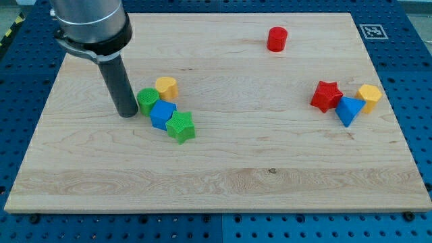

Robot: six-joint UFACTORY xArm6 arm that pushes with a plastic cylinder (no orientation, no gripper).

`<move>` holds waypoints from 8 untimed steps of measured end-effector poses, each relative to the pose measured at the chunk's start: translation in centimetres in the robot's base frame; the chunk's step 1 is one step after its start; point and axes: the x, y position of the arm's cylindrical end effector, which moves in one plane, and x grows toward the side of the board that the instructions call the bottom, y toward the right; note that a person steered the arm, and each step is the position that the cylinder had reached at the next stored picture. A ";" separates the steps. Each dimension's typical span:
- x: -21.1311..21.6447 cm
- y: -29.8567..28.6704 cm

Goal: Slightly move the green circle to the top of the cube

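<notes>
Down on the wooden board [223,169], my tip [126,113] holds nothing and touches the left side of the green circle block [148,100], which sits just above-left of the blue cube [162,113].

My tip [126,113] rests on the tabletop [223,175] at the view's left, touching the left side of the green circle [148,100]. The yellow block [167,87] sits just to that circle's upper right. The blue cube [162,114] lies directly below and right of the circle, touching it, and the green star [181,127] touches the cube's lower right. The red cylinder [277,39] stands alone near the top. At the right, the red star [327,96], blue triangle [349,110] and yellow hexagon [369,97] huddle together.
</notes>
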 end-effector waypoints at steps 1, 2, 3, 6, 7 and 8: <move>-0.2 0.0; -0.5 1.2; -0.5 1.4; -0.6 1.9; -3.0 -1.7; -9.0 -7.4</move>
